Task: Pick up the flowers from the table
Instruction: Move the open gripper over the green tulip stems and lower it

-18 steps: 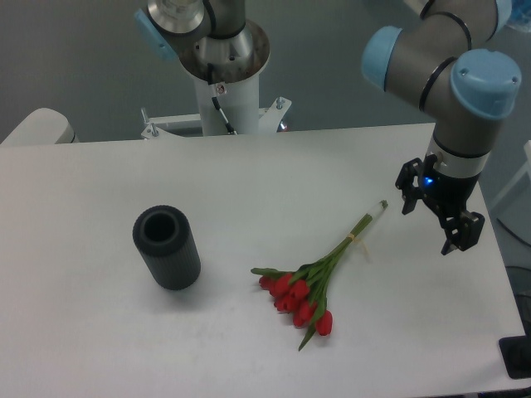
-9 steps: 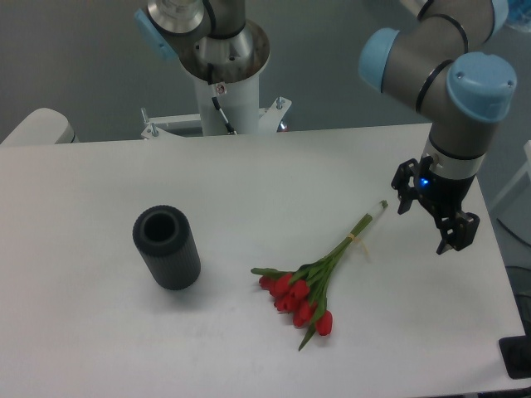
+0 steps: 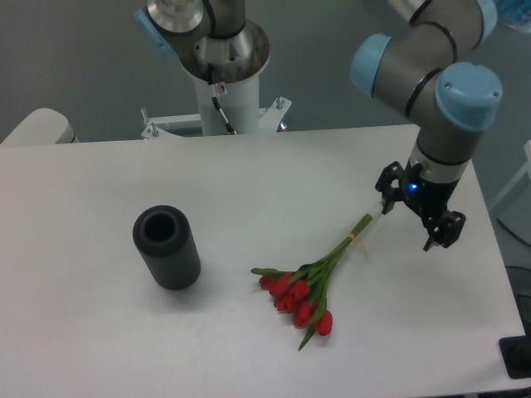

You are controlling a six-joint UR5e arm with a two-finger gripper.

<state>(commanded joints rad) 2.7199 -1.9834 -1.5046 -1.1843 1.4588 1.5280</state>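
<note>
The flowers [image 3: 309, 286] lie flat on the white table [image 3: 249, 191], a bit to the right of the middle. The red blooms are bunched at the lower left end, and the long green stems point up and to the right. A pale band is tied around the stems. The claw [image 3: 413, 212] hangs just past the tips of the stems, on their right side. Its two fingers are spread apart and hold nothing. One finger sits right by the stem tips, but I cannot tell if it touches them. A small blue light shines on the claw. A dark grey vase [image 3: 166, 247] with ridges stands upright on the left side of the table, well apart from the flowers.
</note>
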